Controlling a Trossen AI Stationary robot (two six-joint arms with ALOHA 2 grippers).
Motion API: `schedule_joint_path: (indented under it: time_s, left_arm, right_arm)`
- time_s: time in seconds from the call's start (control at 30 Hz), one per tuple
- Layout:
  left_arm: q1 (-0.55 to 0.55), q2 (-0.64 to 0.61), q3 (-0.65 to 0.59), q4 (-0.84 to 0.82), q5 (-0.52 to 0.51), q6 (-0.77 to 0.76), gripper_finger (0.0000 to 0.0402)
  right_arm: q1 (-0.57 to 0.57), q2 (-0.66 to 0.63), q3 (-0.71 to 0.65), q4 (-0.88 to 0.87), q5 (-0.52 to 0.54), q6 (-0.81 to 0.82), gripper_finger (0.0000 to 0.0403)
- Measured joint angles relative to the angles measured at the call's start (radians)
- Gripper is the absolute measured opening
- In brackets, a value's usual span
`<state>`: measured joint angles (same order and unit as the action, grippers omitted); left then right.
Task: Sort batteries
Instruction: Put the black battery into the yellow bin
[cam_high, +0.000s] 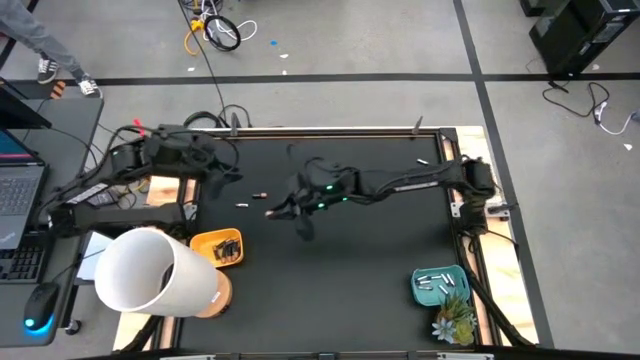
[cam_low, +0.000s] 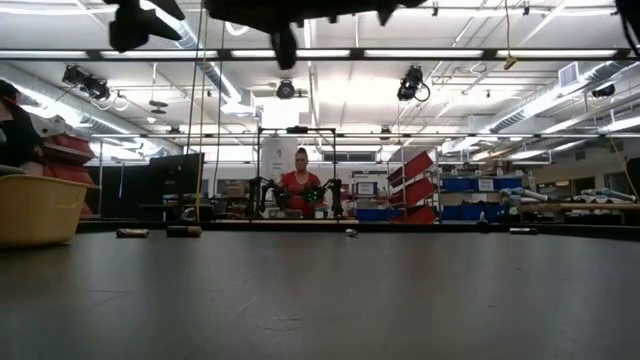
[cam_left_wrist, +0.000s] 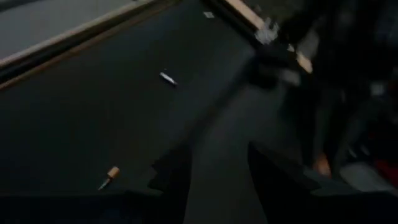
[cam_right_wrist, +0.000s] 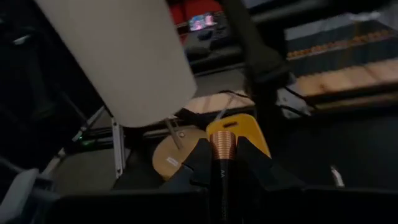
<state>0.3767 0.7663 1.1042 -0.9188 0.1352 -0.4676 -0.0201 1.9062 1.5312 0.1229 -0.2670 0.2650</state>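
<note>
Mid-sort, on the carry leg: right claw (cam_right_wrist: 222, 163) clamped together on a slim dark battery with a copper-coloured end (cam_right_wrist: 222, 148), held over the centre of the black counter (cam_high: 350, 270) in the high view, just right of two loose batteries. In the right wrist view, long axis of the held battery in line with the fingers, copper end out past the tips and pointing toward the small yellow-orange plastic bin (cam_right_wrist: 239, 130) beyond. By this reading, next move is a swing toward the lower left of the high view, to that bin beside the big white cylinder (cam_high: 150, 272), already holding dark cells, then a release above it with the battery kept clear of the rim. Pale cells lying in the teal tray (cam_high: 440, 285) at lower right, so dark ones belong left. Left claw (cam_high: 228, 178) at upper left of the counter, fingers apart with nothing between them, near a copper-ended battery (cam_high: 260, 193) and a white one (cam_high: 241, 206), likely its next pick. Another pale cell (cam_high: 422, 160) near the top edge.
</note>
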Motion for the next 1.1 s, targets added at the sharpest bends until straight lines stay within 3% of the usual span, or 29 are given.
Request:
schedule_joint_path:
  time_s: [0.23, 0.6, 0.97, 1.1]
  left_arm:
    - [0.000, -0.112, 0.000, -0.035, -0.122, -0.122, 0.0171]
    - [0.000, -0.153, -0.018, -0.044, -0.212, -0.161, 0.0171]
    - [0.000, -0.153, -0.095, 0.017, -0.013, -0.056, 0.0171]
    - [0.000, -0.154, -0.095, 0.049, 0.025, -0.060, 0.0171]
  right_arm:
    - [0.022, 0.194, 0.183, -0.042, -0.096, -0.056, 0.0033]
    - [0.028, 0.420, 0.407, 0.028, -0.121, -0.086, 0.0033]
    - [0.031, 0.786, 0.819, 0.197, 0.013, 0.198, 0.0033]
    - [0.033, 0.811, 0.772, 0.358, 0.081, 0.258, 0.0033]
